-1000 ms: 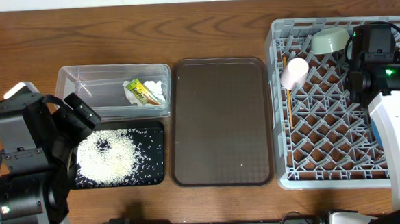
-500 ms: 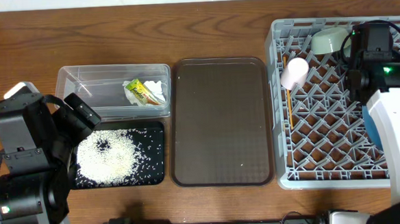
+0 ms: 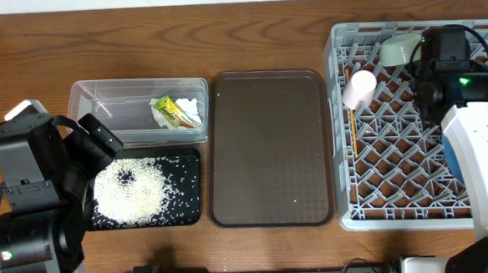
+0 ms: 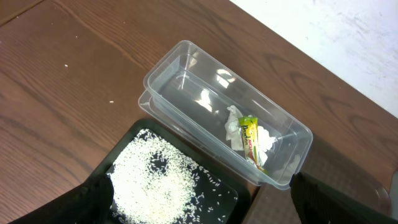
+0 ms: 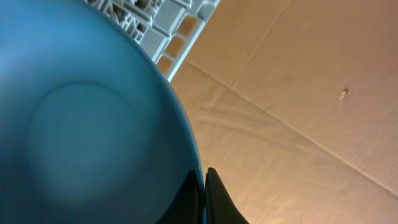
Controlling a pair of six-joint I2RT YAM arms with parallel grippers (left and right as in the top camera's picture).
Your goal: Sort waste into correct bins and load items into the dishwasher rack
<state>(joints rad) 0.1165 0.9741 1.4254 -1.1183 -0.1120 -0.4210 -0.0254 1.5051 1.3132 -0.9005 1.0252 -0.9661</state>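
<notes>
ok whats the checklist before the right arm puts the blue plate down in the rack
1. Grip on the plate: ok. The right gripper pinches the rim of the blue plate.
2. Landing spot in the dishwasher rack: cannot tell. The arm hides the cells under the plate.
3. Racked items clear of the plate: ok. The cup, mint bowl and chopsticks sit along the back and left side.
4. Waste sorted: ok. The wrapper and tissue are in the clear tub, and the rice is in the black tray.
5. Left gripper out of the way: ok. It is open, empty and above the bins.
</notes>
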